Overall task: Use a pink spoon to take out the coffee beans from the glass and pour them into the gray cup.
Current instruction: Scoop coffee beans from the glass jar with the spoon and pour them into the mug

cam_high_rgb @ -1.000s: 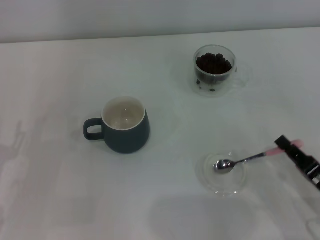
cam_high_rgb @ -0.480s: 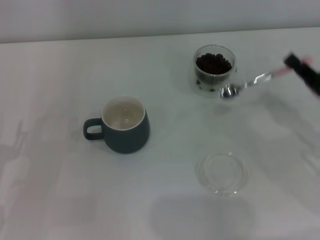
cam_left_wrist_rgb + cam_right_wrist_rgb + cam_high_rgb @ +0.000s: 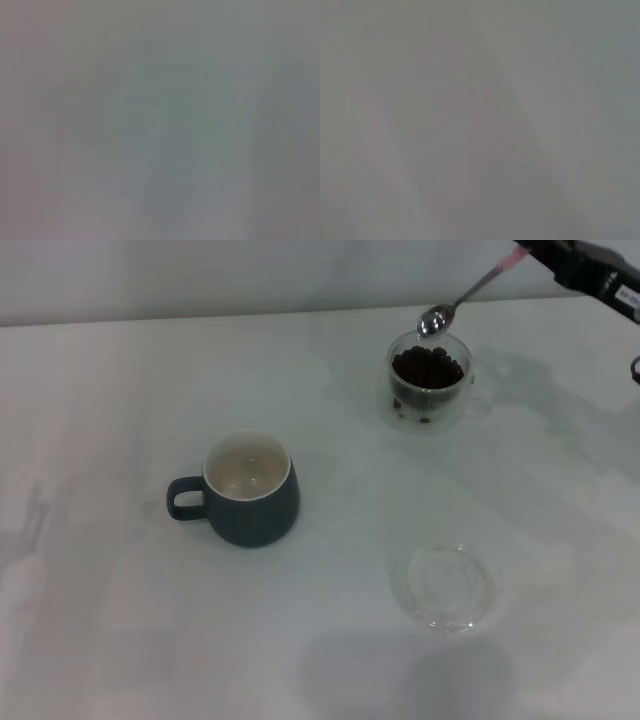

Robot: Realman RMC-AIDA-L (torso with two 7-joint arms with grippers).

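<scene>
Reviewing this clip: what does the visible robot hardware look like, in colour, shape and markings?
Only the right gripper shows, at the head view's upper right corner: a black, blocky, angular body with small pale markings on its side, too small to read. A bit of thin dark cable is visible beside it, at the right edge. The left arm is out of view.

A flat clear round saucer (image 3: 443,587) lies on the white table (image 3: 120,640), near its front edge.

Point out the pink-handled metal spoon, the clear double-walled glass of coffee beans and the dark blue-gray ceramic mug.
pink-handled metal spoon (image 3: 436,321): head view, on its shiny bowl.
clear double-walled glass (image 3: 400,407): head view, on its side wall.
dark blue-gray ceramic mug (image 3: 255,520): head view, on its outer body.
</scene>
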